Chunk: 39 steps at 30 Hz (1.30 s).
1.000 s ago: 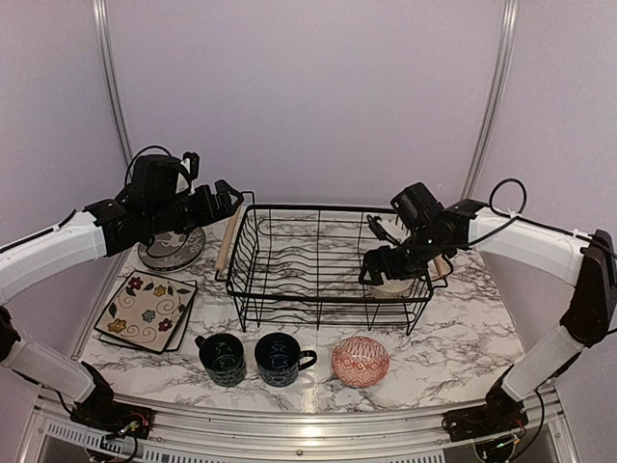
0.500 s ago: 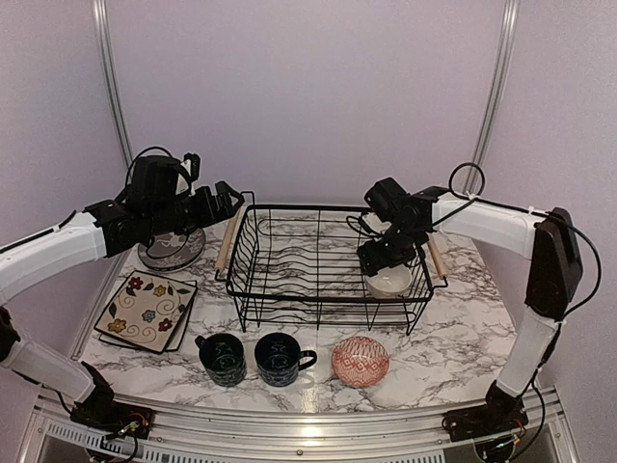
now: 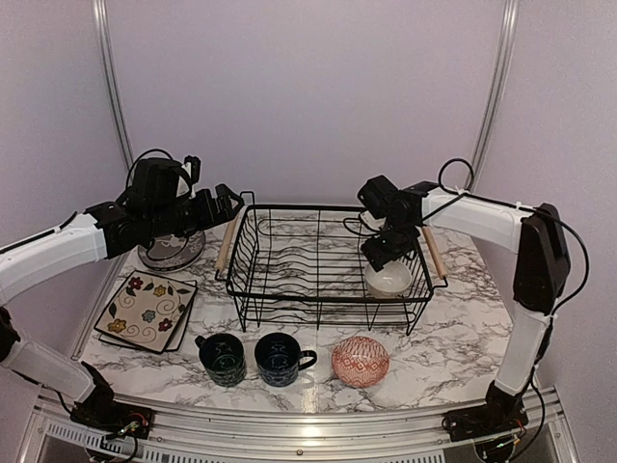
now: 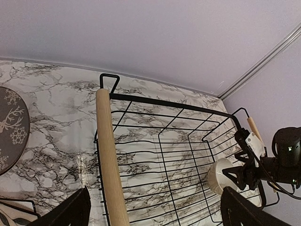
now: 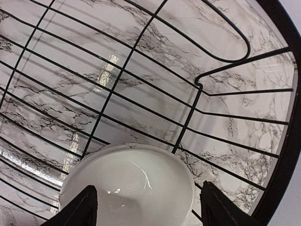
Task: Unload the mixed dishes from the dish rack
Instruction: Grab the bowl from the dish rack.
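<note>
A marbled worktop stood before plain lilac walls. The right pincer hung inside the right end of the rack, its jaws parted. The beige bowl sat upright directly beneath it on the rack's floor. In the wrist view the bowl lay between the two fingers; whether either touched its rim could not be told. The left pincer stood wide and held nothing. It hovered over the rack's left wooden handle, which lay below and between its fingertips. The deer plate lay on the worktop below that pincer and to its left. Well away from both pincers, toward the front of the worktop, lay the square plates, a mug, a second mug and a red bowl, all outside the rack.
</note>
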Each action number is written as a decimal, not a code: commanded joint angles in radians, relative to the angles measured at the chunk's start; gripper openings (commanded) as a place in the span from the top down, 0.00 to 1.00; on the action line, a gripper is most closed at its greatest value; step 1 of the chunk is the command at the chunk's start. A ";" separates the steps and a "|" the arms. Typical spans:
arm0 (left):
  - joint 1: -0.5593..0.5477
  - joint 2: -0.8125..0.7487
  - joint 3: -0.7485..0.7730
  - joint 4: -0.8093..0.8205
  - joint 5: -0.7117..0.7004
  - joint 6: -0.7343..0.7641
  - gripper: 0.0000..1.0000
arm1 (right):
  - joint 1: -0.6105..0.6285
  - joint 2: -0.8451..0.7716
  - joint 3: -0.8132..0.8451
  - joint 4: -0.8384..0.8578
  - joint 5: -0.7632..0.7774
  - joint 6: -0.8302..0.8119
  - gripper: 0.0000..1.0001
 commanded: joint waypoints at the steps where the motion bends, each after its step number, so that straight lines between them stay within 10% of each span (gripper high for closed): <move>1: 0.007 -0.012 -0.008 0.008 0.006 0.001 0.01 | -0.026 0.044 0.038 -0.052 0.064 -0.064 0.27; 20: 0.007 0.011 0.018 -0.004 0.026 0.001 0.01 | -0.119 0.197 0.108 -0.052 -0.179 -0.227 0.50; 39: 0.007 0.040 0.037 0.000 0.045 0.004 0.01 | -0.108 0.032 0.083 0.046 -0.227 -0.189 0.99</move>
